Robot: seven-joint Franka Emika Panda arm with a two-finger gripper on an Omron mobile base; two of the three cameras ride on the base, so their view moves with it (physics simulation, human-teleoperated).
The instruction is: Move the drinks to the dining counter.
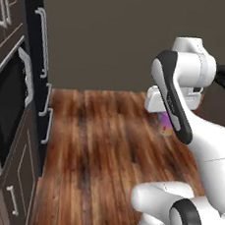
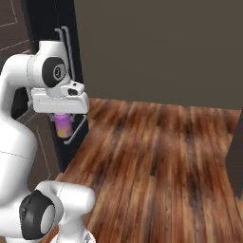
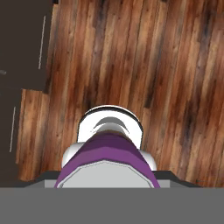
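The end effector (image 2: 65, 118) grips the pink-purple can (image 2: 64, 126), hanging just beneath it over the wooden floor (image 2: 156, 161) — probably light, rigid, smooth-walled, so a mid-body hold seems safest.

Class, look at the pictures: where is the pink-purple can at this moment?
The pink-purple can hangs in the gripper, carried above the wooden floor. In the right base view it sits left, beside the dark cabinet with handles.
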